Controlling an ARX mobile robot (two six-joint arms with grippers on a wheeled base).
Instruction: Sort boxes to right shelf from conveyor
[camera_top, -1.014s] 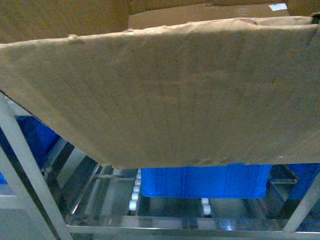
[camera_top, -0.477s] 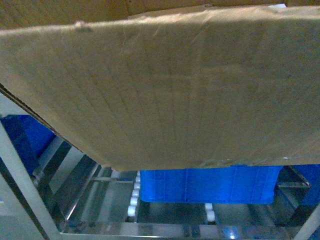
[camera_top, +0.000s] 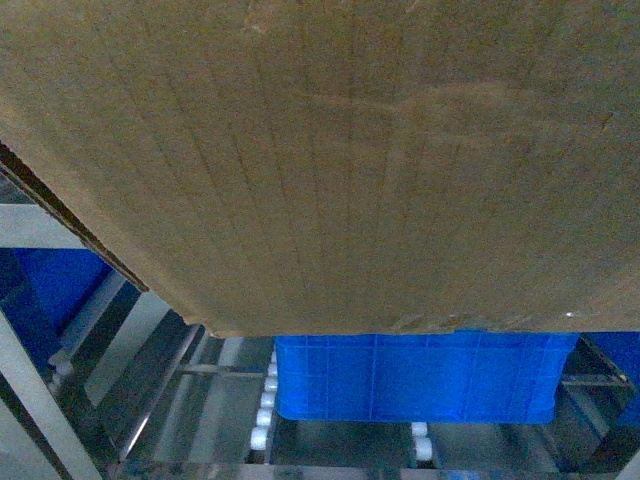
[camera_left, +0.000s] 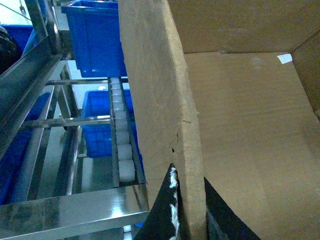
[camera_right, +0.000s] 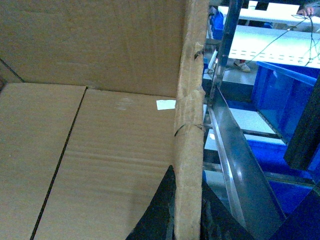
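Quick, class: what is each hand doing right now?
Left hand: closed on the left wall of the cardboard box.
Right hand: closed on the box's right wall.

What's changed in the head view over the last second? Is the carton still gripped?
The cardboard carton has risen and come closer in the head view: its torn top edge and inside have gone out of frame, and its wall now fills the upper picture. The blue crate on the steel roller rack sits slightly lower and larger. Unchanged now: left hand and right hand each clamp a carton wall.
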